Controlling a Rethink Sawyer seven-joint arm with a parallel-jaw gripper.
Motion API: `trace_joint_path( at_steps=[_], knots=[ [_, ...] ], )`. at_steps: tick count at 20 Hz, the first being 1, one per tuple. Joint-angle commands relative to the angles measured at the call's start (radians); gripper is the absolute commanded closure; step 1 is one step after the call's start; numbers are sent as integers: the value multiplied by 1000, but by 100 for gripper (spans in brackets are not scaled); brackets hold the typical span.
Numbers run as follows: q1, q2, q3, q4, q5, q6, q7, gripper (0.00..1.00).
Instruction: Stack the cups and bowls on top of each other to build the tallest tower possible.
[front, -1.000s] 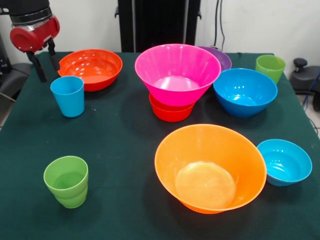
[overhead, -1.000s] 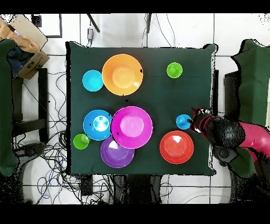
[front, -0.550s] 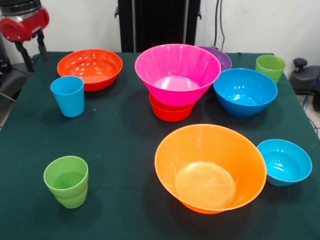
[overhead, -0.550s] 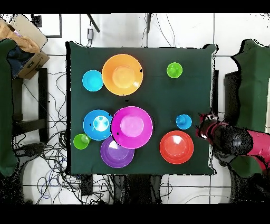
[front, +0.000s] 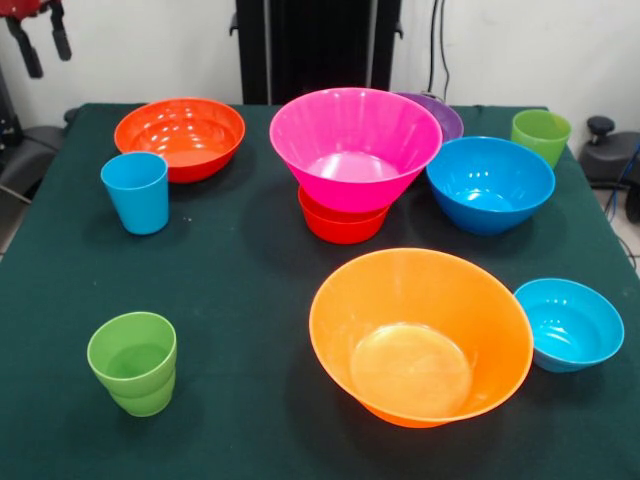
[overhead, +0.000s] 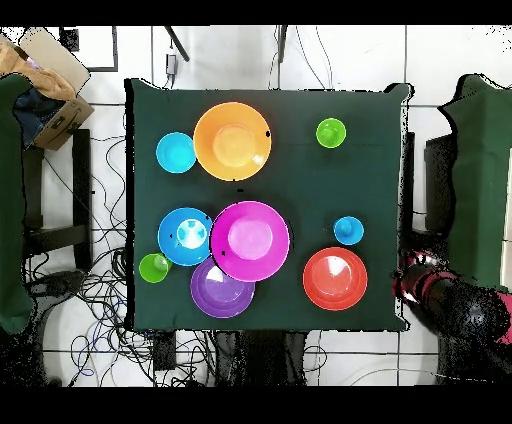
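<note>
Pink bowl (front: 354, 140) (green cloth (front: 240, 270))

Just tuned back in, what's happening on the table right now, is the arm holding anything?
No, nothing is being handled. The pincer is empty, open, and off the table's corner, beyond the red-orange bowl and the sky blue cup. The only stack is the large pink bowl sitting on a small red-orange bowl. The large orange bowl, blue bowl, small blue bowl, purple bowl and both lime green cups stand loose.
</note>
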Motion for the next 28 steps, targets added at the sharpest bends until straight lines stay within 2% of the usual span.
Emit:
trace_joint_path(
  at_steps=[1,4,8,13,23,28],
  knots=[
    [15,-61,30,215,-5,-90,95,0],
    [53,-57,-9,274,-21,-160,204,0],
    [108,-65,-52,327,-18,-227,298,0],
    [138,-101,-75,365,1,-268,312,0],
    [151,47,-204,269,-114,-339,254,0],
    [221,101,-303,203,-180,-359,287,0]
  ],
)
